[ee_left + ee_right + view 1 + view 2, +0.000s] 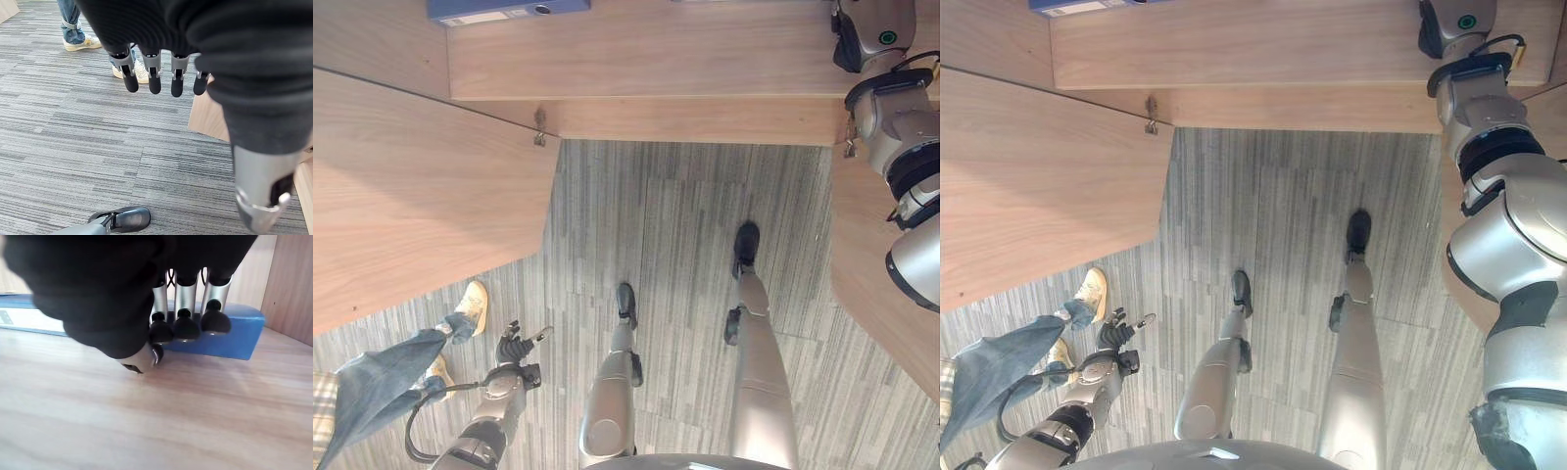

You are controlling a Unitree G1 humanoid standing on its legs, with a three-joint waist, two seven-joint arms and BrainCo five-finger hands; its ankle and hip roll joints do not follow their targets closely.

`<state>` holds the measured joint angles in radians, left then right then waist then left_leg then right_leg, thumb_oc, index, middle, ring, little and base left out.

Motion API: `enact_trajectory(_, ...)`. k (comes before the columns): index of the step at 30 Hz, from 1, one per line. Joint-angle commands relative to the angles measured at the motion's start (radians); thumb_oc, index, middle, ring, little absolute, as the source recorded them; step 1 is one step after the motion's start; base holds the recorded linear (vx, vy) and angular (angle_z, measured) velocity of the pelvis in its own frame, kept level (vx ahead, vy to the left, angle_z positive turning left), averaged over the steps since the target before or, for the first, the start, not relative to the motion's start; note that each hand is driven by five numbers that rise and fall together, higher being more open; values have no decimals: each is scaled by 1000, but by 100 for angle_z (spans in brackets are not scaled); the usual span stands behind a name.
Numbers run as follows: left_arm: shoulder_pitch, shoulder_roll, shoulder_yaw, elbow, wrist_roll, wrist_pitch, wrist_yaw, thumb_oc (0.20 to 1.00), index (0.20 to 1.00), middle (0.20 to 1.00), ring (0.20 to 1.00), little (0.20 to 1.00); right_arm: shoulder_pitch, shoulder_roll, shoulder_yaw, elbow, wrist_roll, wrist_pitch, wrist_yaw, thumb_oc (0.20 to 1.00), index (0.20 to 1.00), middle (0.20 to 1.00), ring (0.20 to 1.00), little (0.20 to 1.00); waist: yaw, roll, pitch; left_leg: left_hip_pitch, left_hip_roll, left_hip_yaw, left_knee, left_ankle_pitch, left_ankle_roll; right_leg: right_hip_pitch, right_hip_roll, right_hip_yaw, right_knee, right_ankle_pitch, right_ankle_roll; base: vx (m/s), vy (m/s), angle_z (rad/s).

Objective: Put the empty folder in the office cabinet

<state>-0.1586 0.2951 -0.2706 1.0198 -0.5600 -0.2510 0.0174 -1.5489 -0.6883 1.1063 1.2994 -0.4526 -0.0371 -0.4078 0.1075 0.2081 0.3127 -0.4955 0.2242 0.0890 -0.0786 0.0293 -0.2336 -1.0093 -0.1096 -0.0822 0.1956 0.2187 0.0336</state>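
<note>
Grey striped carpet (646, 215) covers the floor across the middle of the frame. At lower left, a person's jeans-clad leg (372, 387) ends in a tan shoe (472, 304).

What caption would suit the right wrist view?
Right hand nearly closed before the blue folder lying on the cabinet shelf.

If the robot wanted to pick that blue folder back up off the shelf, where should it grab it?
Probably by the thick end facing the right hand. The blue folder lies flat on the wooden shelf, near the cabinet's side wall, so that blunt end gives the fingers a face to close over, thumb under, coming straight in from the open front.
</note>
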Motion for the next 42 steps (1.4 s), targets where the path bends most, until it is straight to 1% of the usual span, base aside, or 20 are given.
enact_trajectory(1, -21, 56, -36, 20, 21, -9, 20, 1000, 1000, 1000, 1000, 1000, -143, -9, 87, 60, -20, 15, -25, 200, 200, 200, 200, 200, 32, 33, 9, 194, 11, -48, -9, 90, 6, -121, -64, 8, 94, -21, 141, 0, 0, 0)
enact_trajectory(11, -14, 62, -25, 36, 22, -11, 17, 1000, 1000, 1000, 1000, 1000, -206, -54, 145, 56, -39, 18, -27, 200, 200, 200, 200, 200, 30, 36, 11, 194, 17, -38, -9, 87, -1, -133, -65, 8, 109, -27, 145, 0, 0, 0)
enact_trajectory(12, -17, 62, -25, 39, 24, -9, 18, 1000, 1000, 1000, 1000, 1000, -212, -63, 150, 52, -43, 21, -29, 200, 200, 200, 200, 200, 22, 33, 12, 190, 16, -38, -9, 89, 0, -135, -68, 8, 105, -23, 145, 0, 0, 0)
enact_trajectory(21, -43, 60, -35, 41, 30, -8, 23, 1000, 1000, 1000, 1000, 1000, -191, -52, 121, 46, -27, 25, -42, 200, 200, 200, 200, 200, 8, 31, 17, 198, 12, -29, -9, 71, 4, -130, -73, 9, 102, -16, 147, 0, 0, 0)
enact_trajectory(22, -51, 58, -39, 41, 31, -9, 26, 1000, 1000, 1000, 1000, 1000, -176, -51, 105, 44, -19, 26, -50, 300, 300, 300, 300, 300, 6, 30, 19, 202, 11, -29, -9, 70, 5, -127, -76, 9, 99, -13, 148, -22, 34, 1)
enact_trajectory(23, -58, 58, -42, 42, 38, -9, 30, 1000, 1000, 1000, 1000, 1000, -160, -50, 88, 37, -13, 26, -64, 1000, 1000, 1000, 1000, 1000, 2, 29, 21, 203, 8, -29, -9, 64, 7, -119, -80, 9, 94, -10, 150, 0, 0, 0)
enact_trajectory(24, -58, 58, -42, 42, 38, -9, 30, 1000, 1000, 1000, 1000, 1000, -160, -50, 88, 37, -13, 26, -64, 1000, 1000, 1000, 1000, 1000, 2, 29, 21, 203, 8, -29, -9, 64, 7, -119, -80, 9, 94, -10, 150, -49, 42, 2)
enact_trajectory(26, -83, 59, -48, 49, 51, -9, 41, 1000, 1000, 1000, 1000, 1000, -87, -39, 20, 3, -1, 30, -84, 1000, 1000, 1000, 1000, 1000, -9, 19, 30, 221, -2, -28, -9, 38, 15, -94, -91, 7, 79, 5, 153, -74, 54, 4)
enact_trajectory(28, -88, 63, -46, 51, 56, -7, 41, 1000, 1000, 1000, 1000, 1000, -74, -27, 13, -9, -5, 31, -78, 1000, 1000, 1000, 1000, 1000, -13, 13, 34, 228, -7, -27, -9, 25, 20, -87, -94, 8, 72, 11, 155, -60, 40, 5)
enact_trajectory(29, -100, 70, -39, 53, 58, -8, 45, 1000, 1000, 1000, 1000, 1000, -39, -14, -24, -36, 3, 31, -76, 1000, 1000, 1000, 1000, 1000, -20, 6, 39, 242, -16, -28, -9, -3, 28, -81, -100, 13, 65, 26, 159, -54, 38, 5)
enact_trajectory(30, -100, 70, -39, 53, 58, -8, 45, 1000, 1000, 1000, 1000, 1000, -39, -14, -24, -36, 3, 31, -76, 1000, 1000, 1000, 1000, 1000, -20, 6, 39, 242, -16, -28, -9, -3, 28, -81, -100, 13, 65, 26, 159, -100, 84, 12)
enact_trajectory(31, -103, 70, -39, 48, 56, -12, 48, 1000, 1000, 1000, 1000, 1000, 1, -14, -60, -63, 14, 30, -95, 1000, 1000, 1000, 1000, 1000, -29, -2, 47, 252, -23, -27, 6, -23, 32, -67, -106, 17, 58, 39, 163, -106, 82, 11)
enact_trajectory(33, -118, 72, -29, 32, 69, -8, 56, 1000, 1000, 1000, 1000, 1000, 165, 21, -170, -172, 17, 28, -133, 1000, 1000, 1000, 1000, 1000, -59, -33, 74, 256, -44, -36, 76, -115, 47, -14, -123, 21, 19, 71, 167, -157, 96, 14)
enact_trajectory(34, -115, 72, -23, 26, 77, -9, 59, 1000, 1000, 1000, 1000, 1000, 208, 31, -188, -224, 3, 26, -133, 1000, 1000, 1000, 1000, 1000, -73, -46, 82, 261, -49, -37, 89, -138, 50, 6, -130, 23, 5, 81, 170, -115, 62, 7)
enact_trajectory(37, -108, 74, -4, -2, 86, -12, 65, 1000, 1000, 1000, 1000, 1000, 384, 44, -263, -403, -30, 8, -136, 1000, 1000, 1000, 1000, 1000, -109, -81, 104, 291, -60, -38, 130, -202, 58, 74, -153, 19, -35, 102, 176, -76, 57, -1)
enact_trajectory(38, -108, 74, -4, -2, 86, -12, 65, 1000, 1000, 1000, 1000, 1000, 384, 44, -263, -403, -30, 8, -136, 1000, 1000, 1000, 1000, 1000, -109, -81, 104, 291, -60, -38, 130, -202, 58, 74, -153, 19, -35, 102, 176, -61, 31, -3)
enact_trajectory(39, -105, 75, 1, -14, 93, -16, 66, 1000, 1000, 1000, 1000, 1000, 449, 45, -293, -469, -30, -4, -137, 1000, 1000, 1000, 1000, 1000, -121, -95, 114, 302, -63, -37, 149, -220, 60, 102, -163, 17, -47, 109, 180, -45, 21, -5)
enact_trajectory(40, -103, 77, -1, -15, 93, -16, 66, 1000, 1000, 1000, 1000, 1000, 456, 43, -298, -475, -32, -2, -135, 1000, 1000, 1000, 1000, 1000, -120, -96, 118, 305, -63, -39, 152, -222, 61, 110, -164, 16, -50, 111, 180, -79, 27, -4)
enact_trajectory(41, -99, 71, 3, -29, 110, -15, 70, 1000, 1000, 1000, 1000, 1000, 584, 85, -336, -543, -35, -27, -137, 1000, 1000, 1000, 1000, 1000, -136, -125, 130, 326, -72, -45, 186, -268, 71, 157, -176, 14, -66, 116, 183, -73, 27, 1)
enact_trajectory(42, -103, 70, 5, -28, 124, -23, 77, 1000, 1000, 1000, 1000, 1000, 628, 101, -352, -561, -28, -45, -131, 1000, 1000, 1000, 1000, 1000, -143, -138, 139, 338, -74, -47, 196, -281, 72, 178, -183, 12, -73, 122, 186, -99, 25, 1)
